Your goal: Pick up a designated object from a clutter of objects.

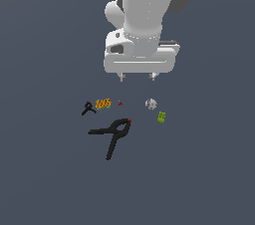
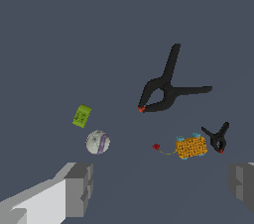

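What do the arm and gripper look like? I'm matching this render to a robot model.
The arm is glossy white with rounded, bulbous link housings and a darker grey section at its upper edge. The gripper has a wide, flat white body with a dark recess on one side and two short, pale fingers. In the wrist view the finger pads are blocky and grey. No cables or markings show.

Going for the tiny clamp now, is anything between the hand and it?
Nothing blocks a descent from above. The hand hangs open above the clutter, off toward the ball. The tiny clamp lies at the exterior view's left end, with the orange block right beside it, crowding that side.
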Tool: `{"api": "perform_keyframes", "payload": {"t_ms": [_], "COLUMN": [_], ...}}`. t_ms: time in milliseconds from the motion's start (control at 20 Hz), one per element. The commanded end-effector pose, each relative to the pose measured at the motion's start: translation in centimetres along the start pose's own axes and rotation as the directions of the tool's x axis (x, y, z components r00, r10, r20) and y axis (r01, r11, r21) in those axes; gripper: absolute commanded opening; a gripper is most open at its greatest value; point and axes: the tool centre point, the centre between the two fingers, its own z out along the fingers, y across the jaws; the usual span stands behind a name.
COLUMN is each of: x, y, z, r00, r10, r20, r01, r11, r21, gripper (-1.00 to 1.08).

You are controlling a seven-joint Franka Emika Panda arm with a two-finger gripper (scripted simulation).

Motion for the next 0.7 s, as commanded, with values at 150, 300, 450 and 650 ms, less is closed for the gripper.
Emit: {"api": "perform_keyframes", "payload": {"t_ms": [150, 300, 450, 650], "x": [0.1, 0.3, 0.5, 0.5], "y": [-0.2, -0.9, -1.4, -1.3], "z": [0.0, 0.0, 0.0, 0.1], "r00": [1.0, 0.999, 0.998, 0.998], "r10": [-0.012, -0.045, -0.068, -0.066], "r20": [-0.001, -0.005, -0.008, -0.007], "r01": [0.012, 0.045, 0.067, 0.066], "r11": [1.0, 0.999, 0.998, 0.998], "r21": [-0.003, -0.012, -0.018, -0.017], "gripper": [1.0, 1.0, 1.0, 1.0]}}
